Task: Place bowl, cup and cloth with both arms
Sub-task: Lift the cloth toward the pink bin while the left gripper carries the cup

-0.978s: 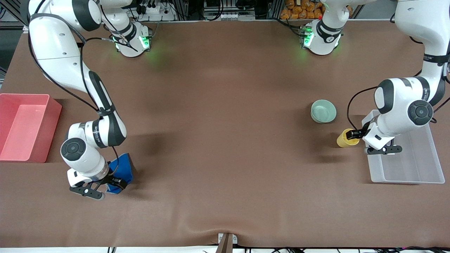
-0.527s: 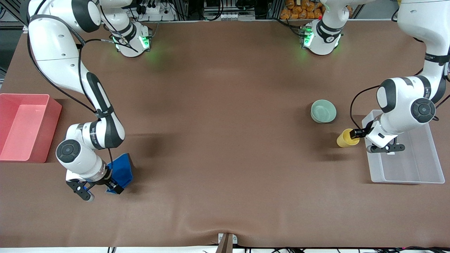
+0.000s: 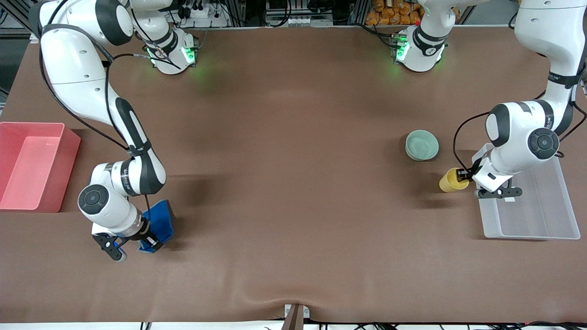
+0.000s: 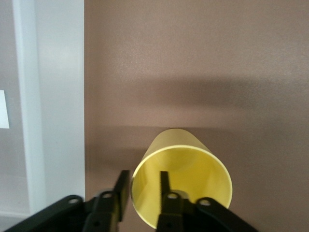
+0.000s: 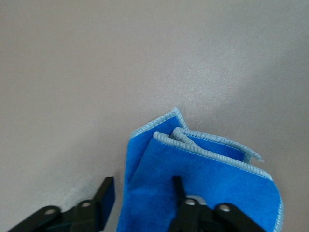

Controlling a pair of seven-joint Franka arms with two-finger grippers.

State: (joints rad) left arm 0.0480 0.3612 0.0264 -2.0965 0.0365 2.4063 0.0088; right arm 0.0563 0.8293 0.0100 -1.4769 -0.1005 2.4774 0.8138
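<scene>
Left end effector (image 4: 140,186) is still closing on small yellow tumbler cup (image 3: 453,180) rim near the desk's left-arm edge (beside clear bin (image 3: 550,220)); right end effector (image 5: 140,193) is still closing on bright-blue soft cloth (image 5: 203,183).

Pink bin (image 3: 32,165) at the right arm's end of the brown table (image 3: 293,206); clear bin (image 3: 532,201) at the left arm's.

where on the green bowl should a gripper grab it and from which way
Probably by the rim, coming straight down from above. The bowl stands upright and open, its glossy walls rounded, so a side pinch would likely slip; one finger inside and one outside the wall suits it better. The left gripper is nearest but closing on the cup.
</scene>
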